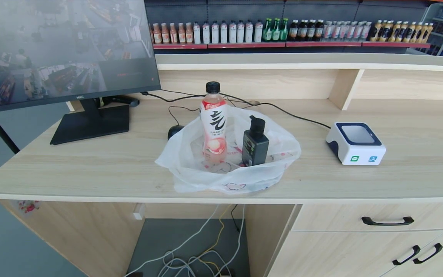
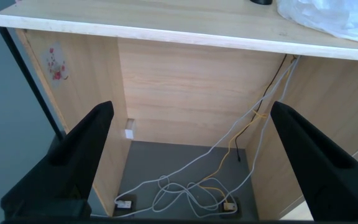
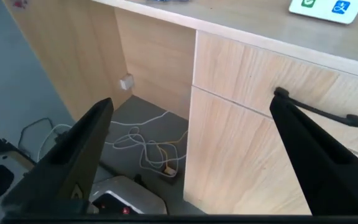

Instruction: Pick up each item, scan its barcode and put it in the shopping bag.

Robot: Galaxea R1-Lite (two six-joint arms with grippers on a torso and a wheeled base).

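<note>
Standing in the shopping bag (image 1: 206,181) were a pink bottle (image 1: 214,123) and a black pump bottle (image 1: 255,143) — left gripper (image 2: 191,106) and right gripper (image 3: 191,98) gaped wide, empty.

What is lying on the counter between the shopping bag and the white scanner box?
In the head view, the counter between shopping bag and scanner is bare wood; only a black cable runs past farther back.

The front wall of the shopping bag (image 1: 229,184) veils the feet of the pink drink bottle (image 1: 214,119) and the black pump bottle (image 1: 255,146) in it — their bases show only dimly. Behind the bag's left side the mouse (image 1: 174,131) is half covered by its rim; the monitor (image 1: 64,46), farther left, is cut off by the picture's edges.
</note>
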